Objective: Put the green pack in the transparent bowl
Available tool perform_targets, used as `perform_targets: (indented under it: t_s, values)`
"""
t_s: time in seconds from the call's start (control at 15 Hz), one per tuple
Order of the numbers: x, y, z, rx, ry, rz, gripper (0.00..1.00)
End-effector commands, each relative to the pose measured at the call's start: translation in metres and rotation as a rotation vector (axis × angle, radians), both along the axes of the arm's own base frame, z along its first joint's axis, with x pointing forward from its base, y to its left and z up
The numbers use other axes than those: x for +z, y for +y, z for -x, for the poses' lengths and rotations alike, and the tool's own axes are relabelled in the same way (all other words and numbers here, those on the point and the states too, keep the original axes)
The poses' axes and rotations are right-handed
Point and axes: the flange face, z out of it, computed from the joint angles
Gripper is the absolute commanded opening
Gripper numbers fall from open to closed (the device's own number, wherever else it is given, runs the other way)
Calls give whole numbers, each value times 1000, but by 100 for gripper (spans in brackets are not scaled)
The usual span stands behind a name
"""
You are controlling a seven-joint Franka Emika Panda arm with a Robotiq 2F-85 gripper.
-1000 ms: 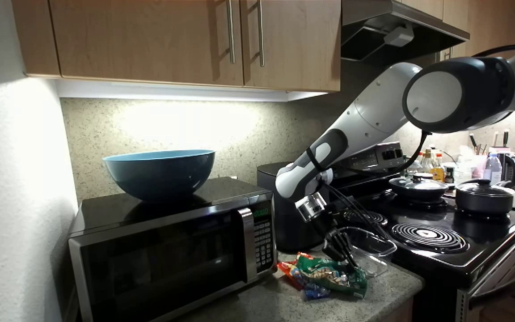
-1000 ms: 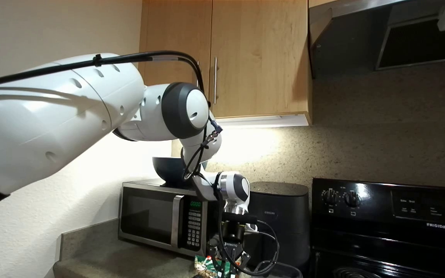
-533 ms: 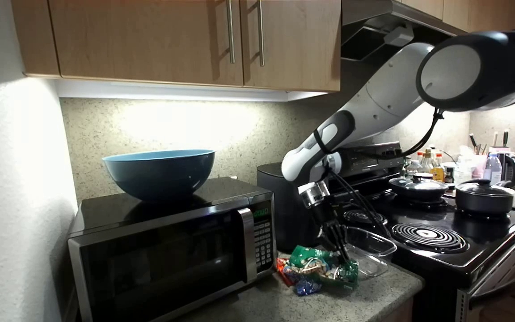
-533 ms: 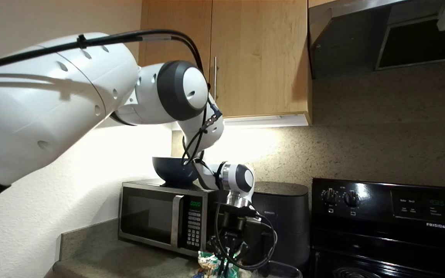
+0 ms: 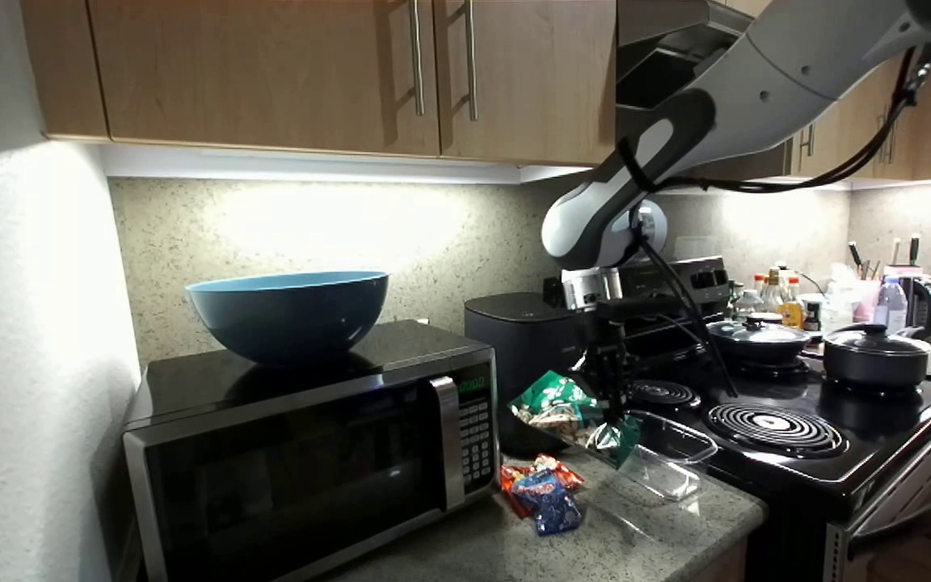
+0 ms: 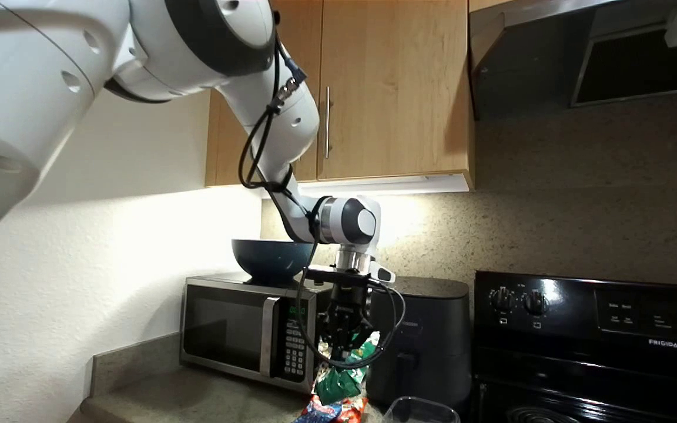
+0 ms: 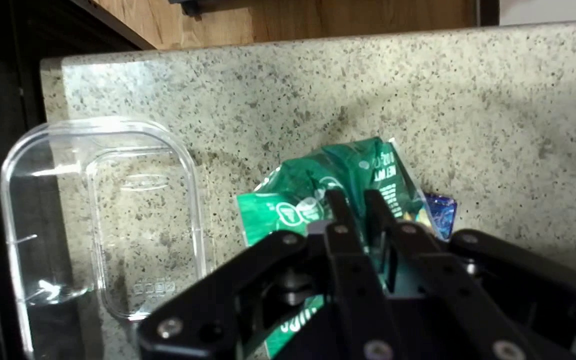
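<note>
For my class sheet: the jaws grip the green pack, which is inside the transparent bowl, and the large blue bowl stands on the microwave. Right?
No: the wrist view shows the green pack to one side of the transparent bowl, not inside. The jaws do grip it, and the large blue bowl stands on the microwave.

The smooth white arm (image 6: pixel 291 126) is showing dark grey bands (image 6: pixel 206 42), round pale caps (image 6: pixel 367 222) and oval dimples (image 6: pixel 71 81), while black cables (image 5: pixel 764 187) are looping along it. A silvery ring (image 6: pixel 352 261) is gleaming above the black tool (image 7: pixel 356 196), whose slim fingers (image 7: pixel 346 265) are displaying round screws (image 7: pixel 340 229).
</note>
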Motion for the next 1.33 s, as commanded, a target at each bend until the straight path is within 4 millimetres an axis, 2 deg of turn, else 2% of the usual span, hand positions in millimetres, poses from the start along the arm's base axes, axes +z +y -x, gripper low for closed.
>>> perform_targets:
  t_s: [0.0,0.27,0.47,0.6,0.67,0.93,1.0,1.13,1.27]
  values:
    - [29,-6,55,-163,-103,29,9]
    - [40,-38,95,-350,-165,57,9]
    - [41,-60,113,-490,-222,76,9]
    - [35,-63,119,-583,-239,97,9]
    - [33,-66,106,-504,-203,82,12]
    - [28,-66,113,-560,-207,89,12]
    - [28,-66,113,-560,-207,89,9]
    - [28,-81,104,-613,-216,90,9]
    - [27,-83,102,-623,-208,71,9]
